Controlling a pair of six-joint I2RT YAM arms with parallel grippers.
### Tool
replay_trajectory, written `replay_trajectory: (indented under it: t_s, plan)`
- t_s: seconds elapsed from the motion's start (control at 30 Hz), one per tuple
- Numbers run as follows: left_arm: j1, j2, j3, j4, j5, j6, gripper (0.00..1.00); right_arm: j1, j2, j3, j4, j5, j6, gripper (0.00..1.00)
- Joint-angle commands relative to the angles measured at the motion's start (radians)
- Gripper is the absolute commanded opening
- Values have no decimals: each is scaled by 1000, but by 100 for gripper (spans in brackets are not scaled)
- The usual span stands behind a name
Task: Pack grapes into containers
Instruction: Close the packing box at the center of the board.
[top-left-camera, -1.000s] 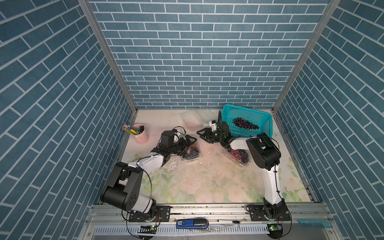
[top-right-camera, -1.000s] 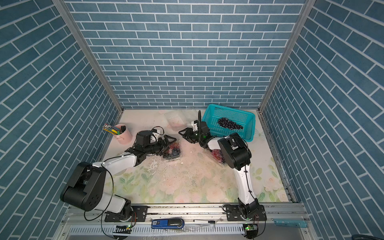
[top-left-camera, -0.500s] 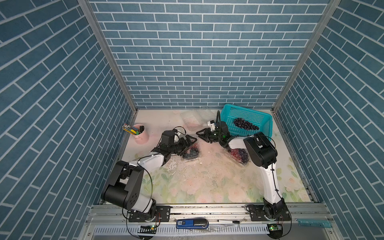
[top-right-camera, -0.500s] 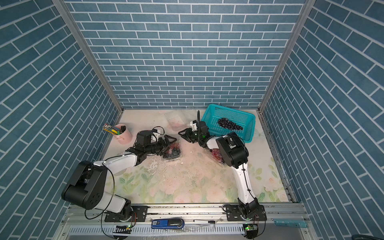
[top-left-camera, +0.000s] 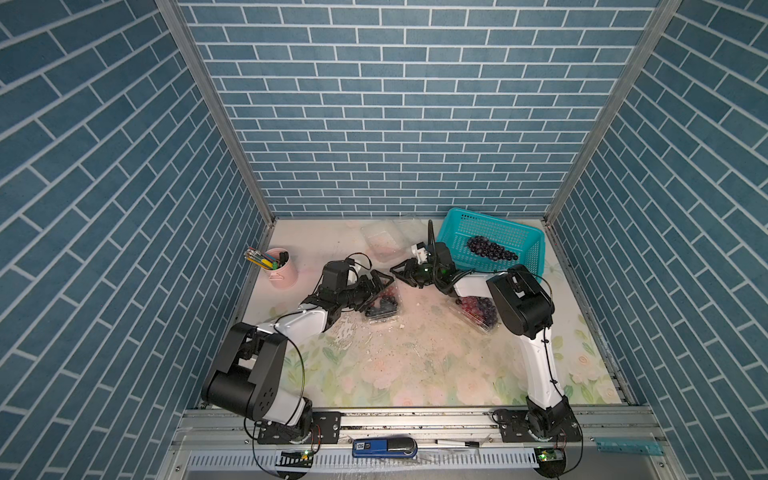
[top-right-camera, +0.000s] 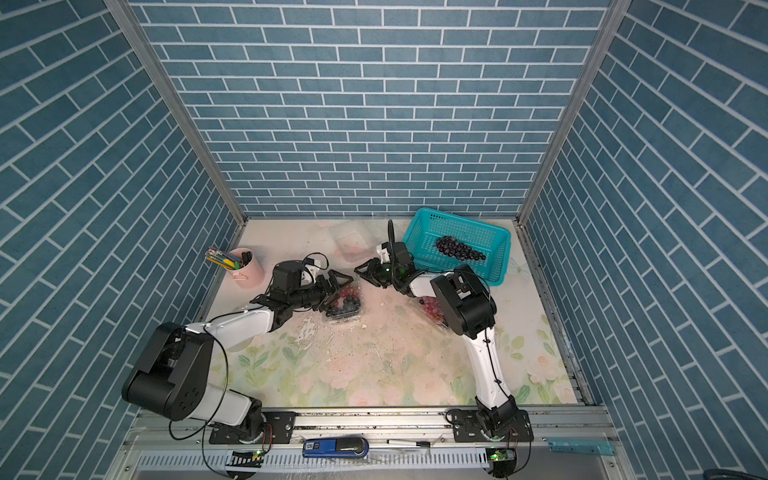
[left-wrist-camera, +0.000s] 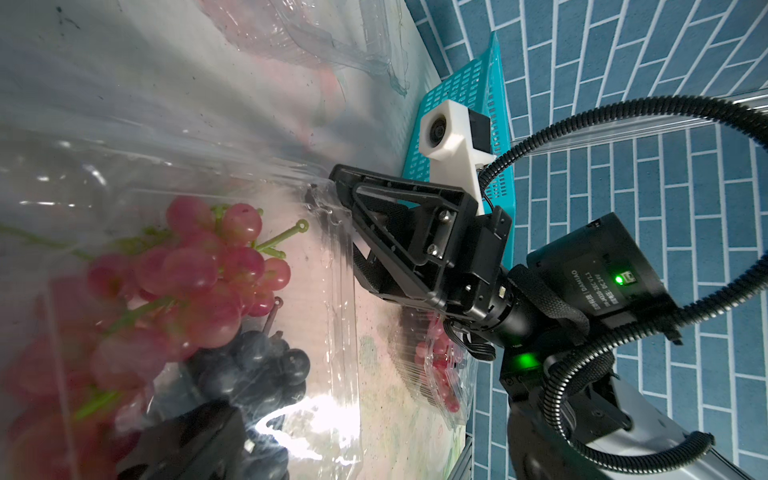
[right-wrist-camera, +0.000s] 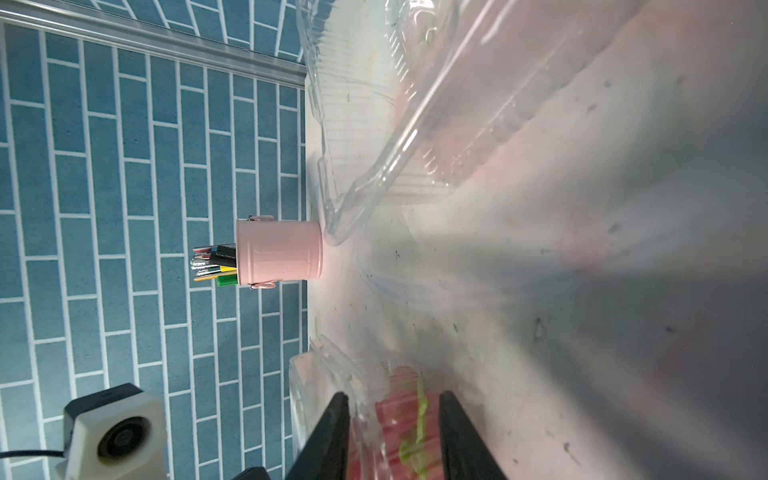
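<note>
Grapes (top-left-camera: 383, 300), red and dark mixed, sit in left clamshell (top-left-camera: 388, 318). Left gripper (top-left-camera: 378, 291) is spread wide over it, nothing held that I can see. Right clamshell (top-left-camera: 465, 318) has red-purple bunch (top-left-camera: 480, 309) inside. Right gripper (right-wrist-camera: 392, 399) is narrowed with a gap left, jaws either side of left clamshell's far rim; pinch unclear. Farther back: empty clamshell (top-left-camera: 381, 241), pen cup (top-left-camera: 283, 272), teal basket (top-left-camera: 457, 232) with dark bunch (top-left-camera: 490, 248).
</note>
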Motion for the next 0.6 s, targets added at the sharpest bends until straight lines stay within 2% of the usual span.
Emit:
replay_trajectory:
  t_s: [0.0,0.13,0.4,0.57]
  plan:
    - [9,-16,-6,-43,6,23,100,21,-49,15,-70,6,-28,36]
    - [17,-23,-18,-44,12,24,100,27,-46,29,-74,3,-26,32]
    - [33,-33,-36,-51,21,29,99,35,-28,82,-97,-4,-34,31]
    - [35,-35,-45,-48,23,29,100,32,41,159,-130,-27,-43,31]
